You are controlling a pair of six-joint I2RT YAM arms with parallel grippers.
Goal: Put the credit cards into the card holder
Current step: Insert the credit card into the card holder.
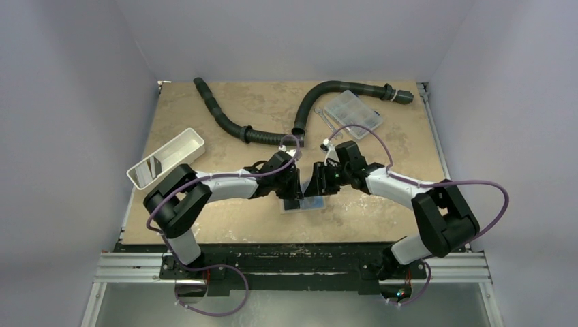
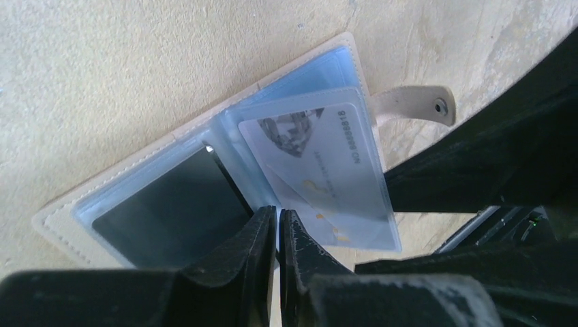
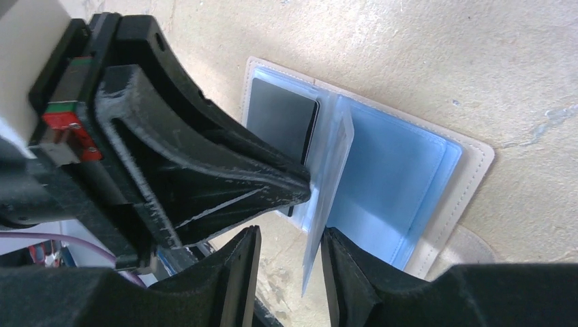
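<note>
The card holder point(image 1: 303, 204) lies open and flat on the table point(image 1: 204, 136), just toward 6 o'clock of the table's middle and directly under the two wrists. It is tan-beige with a stitched border, and its inside is lined with pale blue clear pockets. In the left wrist view its snap tab point(image 2: 416, 105) sticks out toward 3 o'clock. A dark card point(image 2: 170, 204) fills the pocket on the 8 o'clock half. A pale card point(image 2: 320, 157) with a printed number sits inside a clear sleeve leaf point(image 3: 337, 163) at the fold. In the right wrist view that leaf stands up on edge from the fold rather than lying flat. Both arms rise from their bases at 6 o'clock, with elbows bowed out toward 8 and 4 o'clock, and their forearms fold inward so the wrists nearly face each other over the holder. The left gripper point(image 2: 278, 228) comes in from 9 o'clock with its tips at the fold. Its jaws are pressed almost together with only a sliver between them, and I cannot tell whether the leaf's edge is pinched there. The right gripper point(image 3: 292, 238) comes in from 3 o'clock. Its jaws are spread and straddle the upright leaf, with a gap showing on either side.
</note>
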